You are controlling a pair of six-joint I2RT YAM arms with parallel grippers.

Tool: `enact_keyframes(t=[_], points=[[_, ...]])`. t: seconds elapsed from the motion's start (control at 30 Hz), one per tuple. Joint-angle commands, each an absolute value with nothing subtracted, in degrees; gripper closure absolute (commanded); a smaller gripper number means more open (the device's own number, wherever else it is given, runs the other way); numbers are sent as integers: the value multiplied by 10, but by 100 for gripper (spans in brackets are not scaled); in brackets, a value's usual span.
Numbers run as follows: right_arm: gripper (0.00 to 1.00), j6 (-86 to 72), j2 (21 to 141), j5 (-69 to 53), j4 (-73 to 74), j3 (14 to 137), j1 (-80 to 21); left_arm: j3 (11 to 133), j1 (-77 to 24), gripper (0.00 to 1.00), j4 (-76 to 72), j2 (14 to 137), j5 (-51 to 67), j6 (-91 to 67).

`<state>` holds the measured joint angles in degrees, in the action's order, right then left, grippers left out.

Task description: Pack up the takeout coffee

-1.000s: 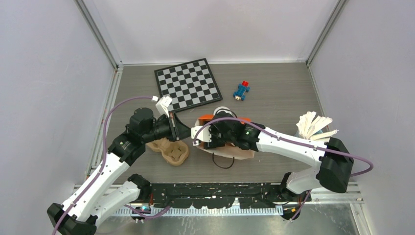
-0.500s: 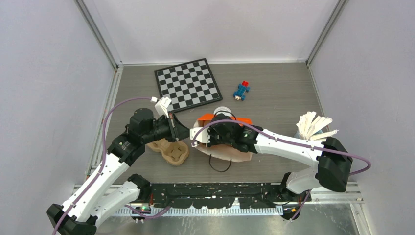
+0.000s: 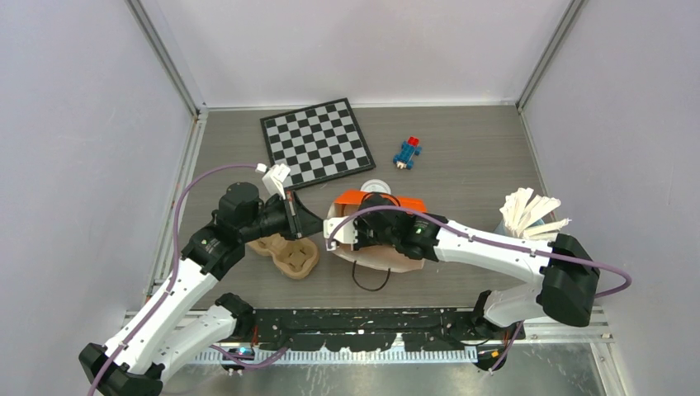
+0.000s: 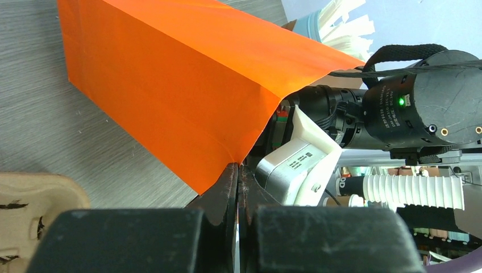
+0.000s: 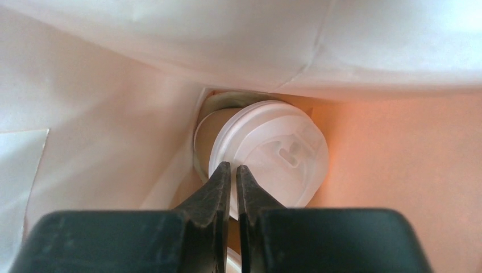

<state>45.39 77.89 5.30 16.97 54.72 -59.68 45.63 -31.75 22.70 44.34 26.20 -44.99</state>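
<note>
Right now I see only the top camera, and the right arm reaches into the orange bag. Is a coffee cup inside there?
Observer: Yes. The right wrist camera shows one cup at the far end of the orange bag, its white lid turned toward the camera.
Operator: Does the right pincer hold it?
Observer: The right pincer is almost closed, with its tips at the lid's near edge. Whether they pinch the edge, I cannot tell.
Operator: And the left pincer?
Observer: The left wrist camera shows the left pincer shut on a folded edge of the bag.
</note>
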Motion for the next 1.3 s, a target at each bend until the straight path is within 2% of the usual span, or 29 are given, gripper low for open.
enact_keyframes(t=[0.0, 0.1, 0.23, 0.33, 0.4, 0.57, 0.67, 0.73, 0.93, 1.03, 1.13, 1.27], points=[[89, 457, 758, 57, 177, 546, -599, 462, -319, 100, 196, 439, 282, -456], [85, 446, 755, 44, 182, 550, -599, 461, -320, 100, 195, 438, 281, -457], [54, 430, 738, 31, 184, 547, -598, 460, -320, 100, 195, 434, 278, -459], [40, 432, 738, 27, 185, 541, -599, 459, -320, 100, 191, 433, 281, -461], [35, 437, 743, 28, 182, 540, -599, 458, -320, 100, 189, 433, 284, -463], [33, 457, 761, 53, 150, 539, -598, 455, -320, 100, 186, 427, 288, -466], [23, 473, 774, 59, 139, 538, -599, 453, -320, 100, 182, 425, 289, -468], [21, 477, 780, 65, 132, 535, -599, 455, -320, 100, 182, 427, 292, -468], [21, 508, 790, 61, 127, 527, -599, 451, -320, 100, 178, 427, 296, -473], [26, 518, 794, 61, 130, 528, -599, 450, -319, 100, 178, 426, 297, -474], [37, 522, 795, 60, 128, 527, -599, 451, -319, 100, 178, 427, 299, -474], [61, 523, 792, 49, 135, 526, -599, 450, -320, 100, 180, 425, 296, -474]])
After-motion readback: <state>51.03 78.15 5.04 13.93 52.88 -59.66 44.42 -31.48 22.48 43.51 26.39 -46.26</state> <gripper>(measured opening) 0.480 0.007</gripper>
